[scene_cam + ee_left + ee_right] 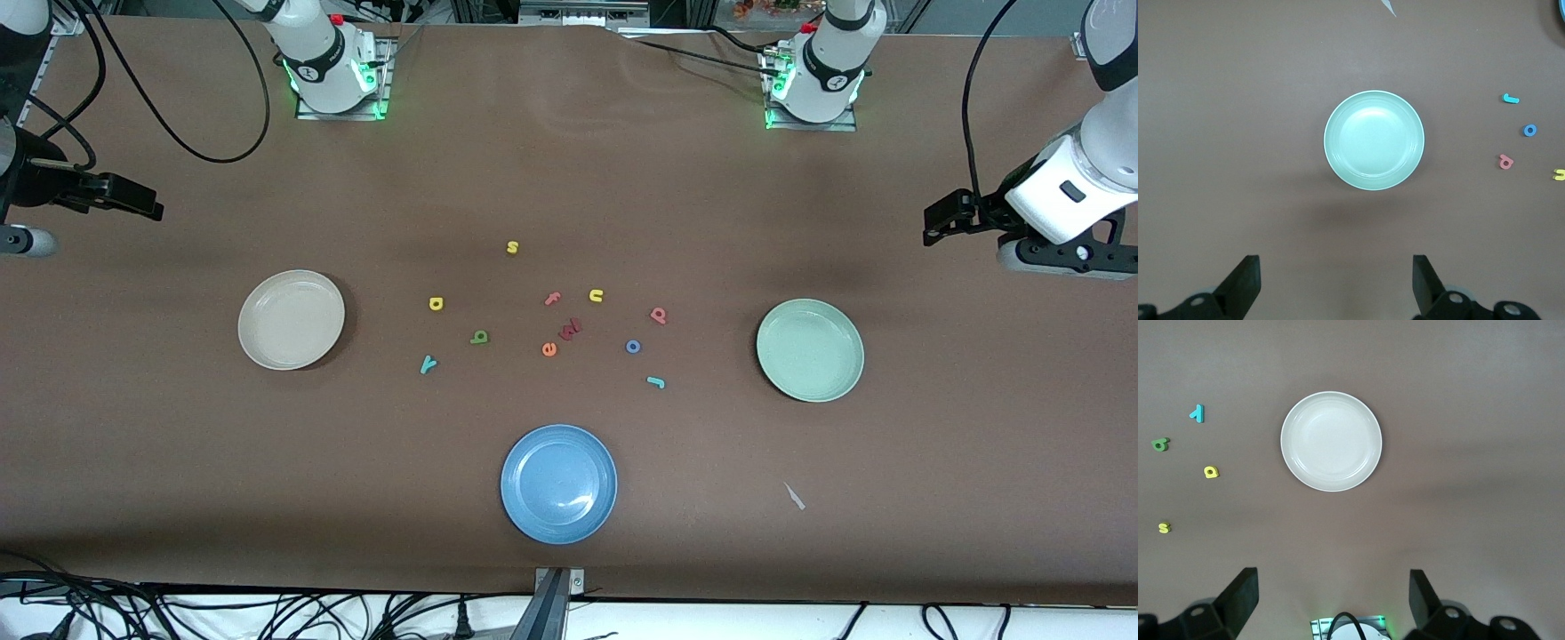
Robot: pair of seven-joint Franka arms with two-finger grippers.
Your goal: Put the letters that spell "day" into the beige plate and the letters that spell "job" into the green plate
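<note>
The beige plate (291,319) (1331,441) lies empty toward the right arm's end. Beside it on the table are the yellow "a", green "d" and teal "y" (428,364) (1197,413). Toward the left arm's end, the green plate (809,349) (1373,140) is also empty, with the pink "b" (658,315) (1505,161), blue "o" (633,347) (1530,130) and teal "j" (656,382) (1510,99) beside it. My left gripper (941,218) (1336,287) hangs open high above the table's end, holding nothing. My right gripper (133,197) (1333,603) hangs open and empty above its own end.
A blue plate (558,483) lies nearest the front camera, mid-table. Other letters sit in the middle: a yellow "s" (512,247), a pink "f" (553,299), a yellow "u" (596,295), an orange "e" (548,349) and a dark red letter (570,329). A scrap of tape (794,496) lies nearer the camera than the green plate.
</note>
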